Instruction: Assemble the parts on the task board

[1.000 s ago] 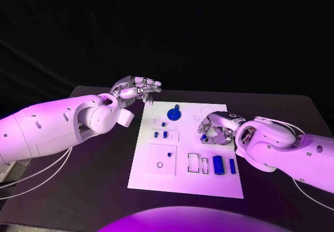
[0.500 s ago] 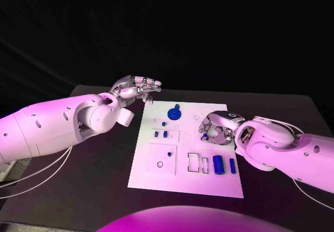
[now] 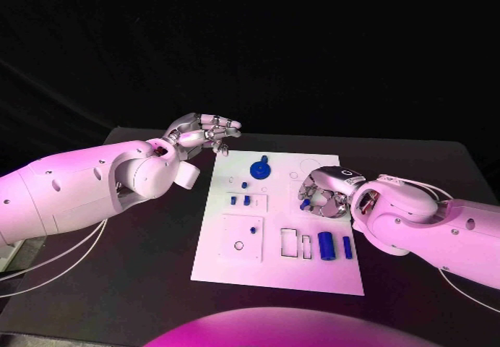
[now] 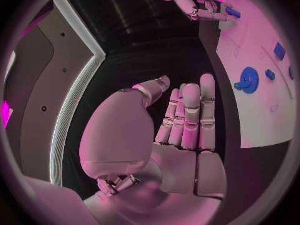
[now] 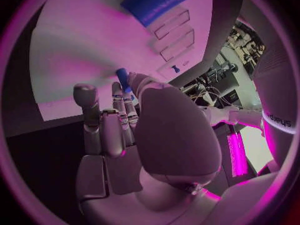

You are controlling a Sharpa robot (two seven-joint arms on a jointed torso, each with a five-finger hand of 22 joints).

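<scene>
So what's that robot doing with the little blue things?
It's putting small blue parts together on the white task board in the middle of the black table. Its right hand is over the board's right side, pinching a small blue part in its fingers. Its left hand is held up beside the board's far left corner with nothing in it. A blue gear and a blue cylinder already sit on the board.

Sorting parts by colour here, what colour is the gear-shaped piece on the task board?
Blue: the gear on the white task board shows best in the left wrist view.
</scene>
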